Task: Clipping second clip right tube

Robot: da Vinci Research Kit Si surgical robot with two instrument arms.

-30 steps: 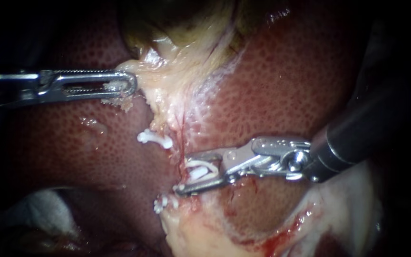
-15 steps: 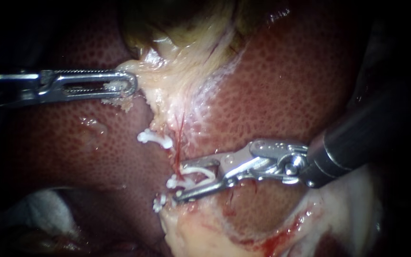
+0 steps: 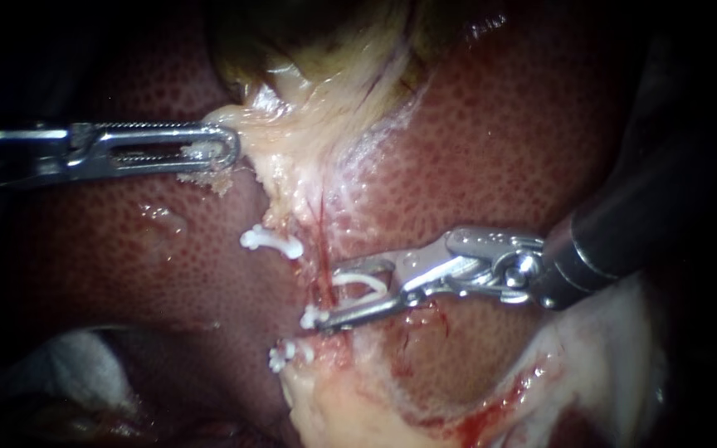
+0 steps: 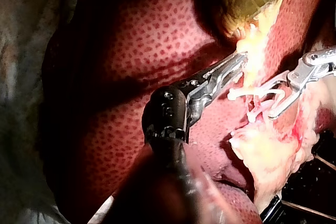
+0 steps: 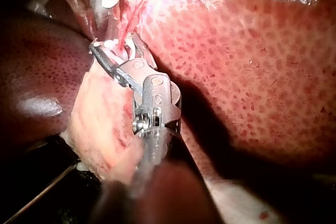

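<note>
In the endoscope view my right instrument [image 3: 329,295] comes in from the right. Its jaws hold a white clip [image 3: 360,282] that straddles a thin red tube [image 3: 322,249] below the gallbladder [image 3: 317,50]. The clip's tip [image 3: 313,317] pokes out past the tube on the far side. Another white clip [image 3: 270,241] sits higher to the left, and a third [image 3: 280,355] lies just below the jaws. My left instrument [image 3: 230,151] is shut on pale tissue at the gallbladder's neck and holds it to the left. The right wrist view shows the same jaws [image 5: 113,43] around the tube.
Mottled red liver [image 3: 499,149] surrounds the site on both sides. Pale fatty tissue [image 3: 350,406] with fresh blood lies below the clips. White gauze [image 3: 68,365] shows at the lower left. In the left wrist view my right instrument [image 4: 265,100] works just beyond my left instrument [image 4: 240,60].
The right instrument's jaws are still about as wide open around the clip and have shifted slightly up and right; the clip's tip now shows past the tube. The left instrument has not moved.
</note>
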